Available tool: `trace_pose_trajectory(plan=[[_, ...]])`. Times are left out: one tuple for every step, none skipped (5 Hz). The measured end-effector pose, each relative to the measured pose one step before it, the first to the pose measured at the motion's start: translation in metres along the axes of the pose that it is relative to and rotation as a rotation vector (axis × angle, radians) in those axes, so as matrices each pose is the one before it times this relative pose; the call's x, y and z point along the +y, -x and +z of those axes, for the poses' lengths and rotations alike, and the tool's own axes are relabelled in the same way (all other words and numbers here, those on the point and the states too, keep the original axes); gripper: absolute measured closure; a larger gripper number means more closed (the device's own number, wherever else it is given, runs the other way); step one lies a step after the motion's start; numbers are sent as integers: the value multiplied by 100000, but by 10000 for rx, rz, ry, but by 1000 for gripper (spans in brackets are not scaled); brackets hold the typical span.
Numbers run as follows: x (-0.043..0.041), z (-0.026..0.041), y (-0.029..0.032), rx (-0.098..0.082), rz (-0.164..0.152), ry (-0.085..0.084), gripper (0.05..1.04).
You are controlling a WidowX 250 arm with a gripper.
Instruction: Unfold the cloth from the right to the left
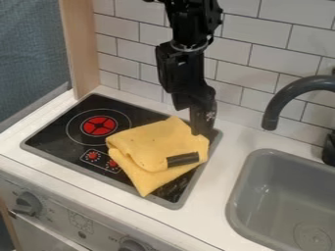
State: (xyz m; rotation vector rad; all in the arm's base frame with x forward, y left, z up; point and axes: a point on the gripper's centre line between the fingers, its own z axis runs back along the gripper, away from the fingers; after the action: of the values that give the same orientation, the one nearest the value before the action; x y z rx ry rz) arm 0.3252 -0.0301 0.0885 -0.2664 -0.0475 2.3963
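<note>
1. Knobs (132, 245) sit on the near front, below the white counter (219, 201).
2. Your gripper (204, 131) is at the far right edge of the yellow cloth (154, 142) – you cannot tell if its jaws are apart or together.
3. If you grab too deep, you may lift all the layers at once.
4. If you take too little, the edge may slip away.
5. If you pull hard, the whole cloth may slide on the shiny black stove top (49, 127).
6. To the right are a gray sink (294, 188) and tap (285, 98); white tiles (252, 29) stand behind.
</note>
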Motion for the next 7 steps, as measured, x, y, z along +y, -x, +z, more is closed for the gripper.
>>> trace_pose_trajectory(plan=[[373,-885,-504,-282,34,-187,84],[82,-1340,-785,-440,195,-27,84],[222,-1572,-735,-405,85,-91,84],[111,-1037,-290,-216,232,-4,84],[529,-1808,-136,-281,-23,-385,144],[-115,-326,83,4,27,80,449],[-37,-113,64,13,-1,8,729]])
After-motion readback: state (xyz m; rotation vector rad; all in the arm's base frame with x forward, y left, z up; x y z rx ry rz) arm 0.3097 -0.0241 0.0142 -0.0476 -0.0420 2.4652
